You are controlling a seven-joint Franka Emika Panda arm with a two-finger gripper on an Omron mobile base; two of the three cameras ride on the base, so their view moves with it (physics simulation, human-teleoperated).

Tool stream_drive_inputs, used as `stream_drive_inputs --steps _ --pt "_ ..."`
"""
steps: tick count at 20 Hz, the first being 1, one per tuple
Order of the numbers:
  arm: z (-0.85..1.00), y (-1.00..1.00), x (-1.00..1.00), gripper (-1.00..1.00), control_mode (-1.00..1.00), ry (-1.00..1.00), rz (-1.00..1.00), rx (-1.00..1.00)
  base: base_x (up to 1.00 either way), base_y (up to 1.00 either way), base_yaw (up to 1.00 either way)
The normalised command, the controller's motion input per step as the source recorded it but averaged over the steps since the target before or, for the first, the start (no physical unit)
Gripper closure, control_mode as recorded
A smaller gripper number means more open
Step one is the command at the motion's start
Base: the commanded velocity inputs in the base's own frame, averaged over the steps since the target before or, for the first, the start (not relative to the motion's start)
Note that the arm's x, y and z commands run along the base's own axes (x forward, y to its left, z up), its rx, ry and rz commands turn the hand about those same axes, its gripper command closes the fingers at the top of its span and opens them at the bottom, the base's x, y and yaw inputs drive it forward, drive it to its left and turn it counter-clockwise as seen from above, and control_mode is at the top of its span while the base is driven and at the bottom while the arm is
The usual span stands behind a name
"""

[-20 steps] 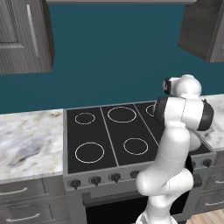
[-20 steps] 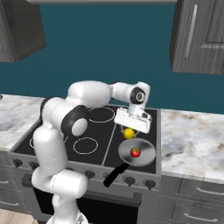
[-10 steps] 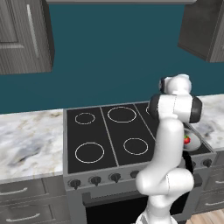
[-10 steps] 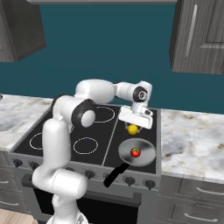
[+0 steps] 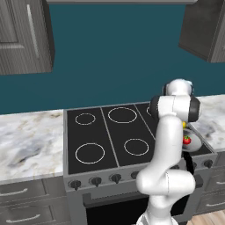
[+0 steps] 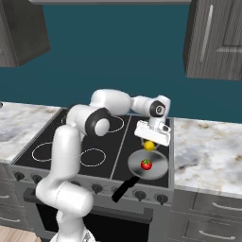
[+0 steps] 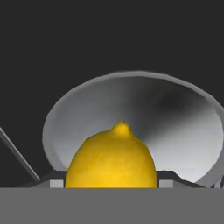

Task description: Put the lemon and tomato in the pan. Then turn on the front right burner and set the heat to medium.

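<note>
Your pincer [image 6: 150, 142] hung over the pan [image 6: 158, 159] with the lemon [image 6: 149, 145] clamped between its fingers, which were closed only as far as the fruit's sides let them. In the right base view the lemon sat just under the white hand, above the pan's rim at about 12 o'clock from the tomato [image 6: 146, 164], and whether it touched the pan I could not tell. You had the tomato lying inside the pan, near its middle, stem up. The pan rested on the front right corner of the stove [image 6: 66, 147], its black handle [image 6: 124, 188] pointing out toward 7 o'clock over the row of knobs [image 6: 97, 188]. From the hand camera, the lemon [image 7: 111, 158] sat at 6 o'clock, its pointed tip up, with a small dark finger tip [image 7: 169, 177] pressed to each flank and the grey bowl of the pan [image 7: 183, 127] spreading behind it toward 12 o'clock. In the left base view your arm covered most of that corner; a sliver of the lemon [image 5: 183, 125] showed beside the elbow, the tomato [image 5: 186, 140] just below it at 6 o'clock in the pan [image 5: 197, 143]. Marble tabletop [image 6: 208, 151] ran at 3 o'clock of the stove.
</note>
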Motion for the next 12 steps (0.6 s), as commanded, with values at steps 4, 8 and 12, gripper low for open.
stream_drive_inputs --steps 4,8,12 --pt "-0.32 0.04 0.0 1.0 -1.0 0.0 0.0 0.0 0.0 0.0 0.0" --pt "-0.24 0.09 0.0 1.0 -1.0 0.0 0.0 0.0 0.0 0.0 0.0" --pt "-0.19 0.0 0.0 1.0 -1.0 0.0 0.0 0.0 0.0 0.0 0.0"
